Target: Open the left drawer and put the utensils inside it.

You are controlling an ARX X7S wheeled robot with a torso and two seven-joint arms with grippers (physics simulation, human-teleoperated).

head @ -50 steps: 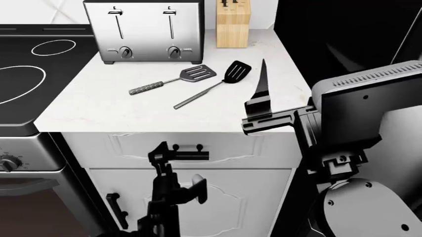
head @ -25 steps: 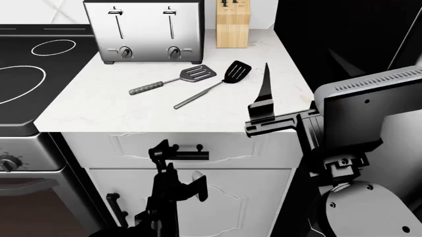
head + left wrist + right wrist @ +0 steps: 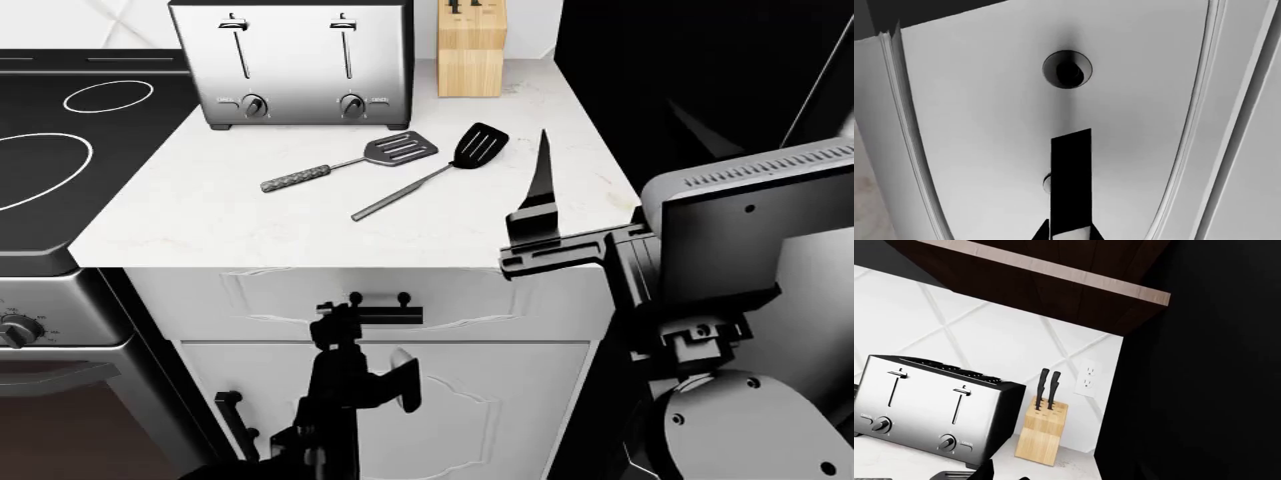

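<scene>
The left drawer (image 3: 507,300) sits flush under the counter edge, and its white moulded front (image 3: 974,125) fills the left wrist view. My left gripper (image 3: 340,318) reaches up from below to the left end of the black bar handle (image 3: 390,315). In the left wrist view the handle (image 3: 1071,180) runs up from between the tips of that gripper (image 3: 1071,234), which flank it closely. Both utensils lie on the counter: the grey slotted spatula (image 3: 350,163) and the black-headed one (image 3: 424,182). My right gripper (image 3: 541,190) hovers open over the counter's right part, to the right of the spatulas, holding nothing.
A steel toaster (image 3: 294,60) and a wooden knife block (image 3: 471,55) stand at the back of the counter. The black cooktop (image 3: 54,150) is on the left. Below the drawer is a cabinet door with a vertical handle (image 3: 230,425). Toaster (image 3: 934,410) and block (image 3: 1044,432) face the right wrist camera.
My left gripper has shifted right onto the handle's left end. The right gripper has drifted slightly right and down. The drawer front has not moved.
</scene>
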